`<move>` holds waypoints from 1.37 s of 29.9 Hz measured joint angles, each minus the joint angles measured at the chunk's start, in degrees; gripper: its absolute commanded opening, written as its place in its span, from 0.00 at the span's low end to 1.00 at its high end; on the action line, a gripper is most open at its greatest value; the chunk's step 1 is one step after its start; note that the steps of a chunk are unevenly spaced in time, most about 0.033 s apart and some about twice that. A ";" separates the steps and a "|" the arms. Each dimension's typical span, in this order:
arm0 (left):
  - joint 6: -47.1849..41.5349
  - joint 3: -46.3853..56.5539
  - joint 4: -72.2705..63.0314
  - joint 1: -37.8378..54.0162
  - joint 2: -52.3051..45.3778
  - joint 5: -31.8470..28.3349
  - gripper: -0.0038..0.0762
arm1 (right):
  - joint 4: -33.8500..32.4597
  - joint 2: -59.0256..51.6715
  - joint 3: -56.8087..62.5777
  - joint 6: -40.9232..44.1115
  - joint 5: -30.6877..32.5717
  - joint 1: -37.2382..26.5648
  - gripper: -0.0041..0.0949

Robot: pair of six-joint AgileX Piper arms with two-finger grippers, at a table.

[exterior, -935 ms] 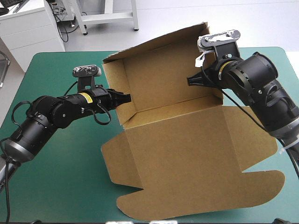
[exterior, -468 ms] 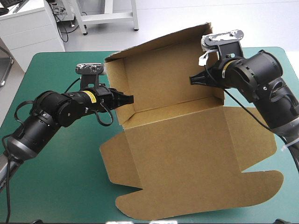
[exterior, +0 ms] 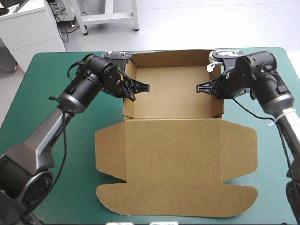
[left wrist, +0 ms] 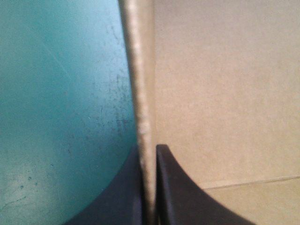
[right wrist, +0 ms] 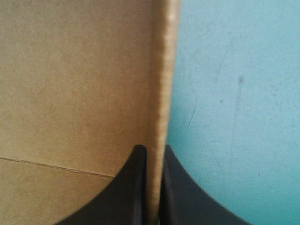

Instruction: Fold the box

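The brown box (exterior: 171, 91) is held as an open tray above the far half of the table. Its lid (exterior: 173, 164) is spread flat toward the front edge. My left gripper (exterior: 140, 87) is shut on the tray's left side wall, its fingers straddling the wall's top edge (left wrist: 140, 70). In the left wrist view that gripper (left wrist: 149, 150) has one finger inside the tray and one outside. My right gripper (exterior: 201, 87) is shut on the right side wall (right wrist: 161, 70) in the same way, seen up close in the right wrist view (right wrist: 153, 150).
The teal-green cover (exterior: 47, 154) shows as bare strips on both sides of the lid. The lid's rounded flaps reach close to the front edge. The tray's back wall stands near the table's far edge.
The tray, earlier tipped up and turned at an angle, now is level and square to the table. Both grippers moved down with it, each on a side wall.
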 measured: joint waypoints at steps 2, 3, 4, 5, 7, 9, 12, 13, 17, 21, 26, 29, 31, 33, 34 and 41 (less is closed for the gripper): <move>-0.13 -1.03 0.41 0.21 3.00 1.30 0.01 | 0.67 1.74 1.13 -0.43 -0.26 -0.24 0.02; -0.26 -1.14 0.62 0.31 4.05 1.47 0.01 | 0.67 2.54 1.33 -0.60 -0.26 -0.24 0.02; -0.32 -1.19 0.84 0.33 5.27 1.47 0.01 | 0.67 3.59 1.47 -0.79 -0.42 -0.24 0.02; -0.31 -1.26 1.07 0.41 6.47 1.47 0.01 | 0.67 4.65 1.48 -0.79 -0.60 -0.30 0.02; -0.56 -1.38 1.29 0.48 8.41 1.41 0.01 | 0.67 6.63 1.66 -0.90 -0.85 -0.35 0.02; -0.84 -1.42 1.29 0.60 10.06 1.41 0.01 | 0.67 8.19 1.84 -0.95 -0.96 -0.35 0.02; -0.93 -1.49 1.51 0.60 11.64 1.41 0.01 | 0.67 10.44 1.88 -1.25 -1.13 -0.35 0.02; -0.75 -1.49 1.67 0.60 11.92 1.41 0.01 | 0.67 11.10 1.88 -1.38 -1.24 -0.47 0.02; -0.70 -1.59 2.59 0.60 12.84 1.41 0.01 | 1.95 13.73 1.88 -3.09 -1.93 -0.98 0.04; -0.68 -1.59 4.13 0.60 13.77 1.41 0.01 | 3.27 15.57 1.88 -4.49 -2.57 -1.39 0.15; -0.31 -1.66 4.94 0.60 14.44 0.32 0.04 | 3.84 16.47 1.78 -6.83 -2.10 -1.45 0.41; -0.12 -1.77 4.94 0.60 14.68 0.14 0.14 | 4.06 16.59 1.78 -7.44 -1.89 -1.45 0.57; -0.01 -1.82 5.18 0.60 14.83 0.08 0.23 | 4.06 16.65 1.78 -7.58 -1.56 -1.45 0.65; 0.37 -1.82 5.76 0.66 15.15 -0.12 0.32 | 3.85 16.65 1.78 -7.58 -1.43 -1.45 0.69; 0.43 -1.82 5.93 0.66 15.40 -0.26 0.39 | 3.85 16.65 1.78 -7.58 -1.32 -1.45 0.70; 1.00 -1.76 7.28 0.66 16.14 -0.10 0.52 | 3.85 16.65 1.78 -6.21 -2.49 -1.45 0.71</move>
